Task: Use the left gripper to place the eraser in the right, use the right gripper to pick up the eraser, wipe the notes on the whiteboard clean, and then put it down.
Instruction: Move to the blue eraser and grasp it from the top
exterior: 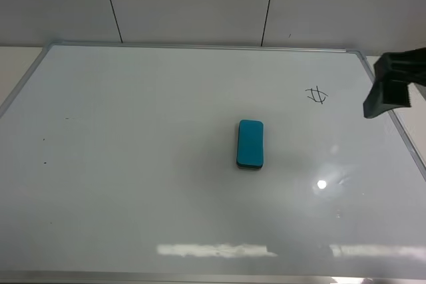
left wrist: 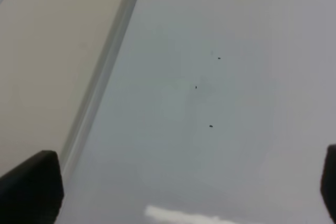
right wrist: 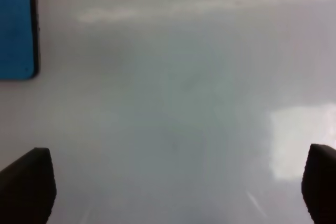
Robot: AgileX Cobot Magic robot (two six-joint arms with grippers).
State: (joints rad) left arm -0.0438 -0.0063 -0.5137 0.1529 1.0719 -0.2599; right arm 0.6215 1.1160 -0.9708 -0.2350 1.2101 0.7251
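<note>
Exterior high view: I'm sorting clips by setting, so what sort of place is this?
Probably an indoor lab or office bench: a large whiteboard lies flat as the work surface, a blue eraser and a marker scribble sit on it, with plain wall panels behind.

Teal eraser lies flat on the whiteboard, apart from the note.
</note>
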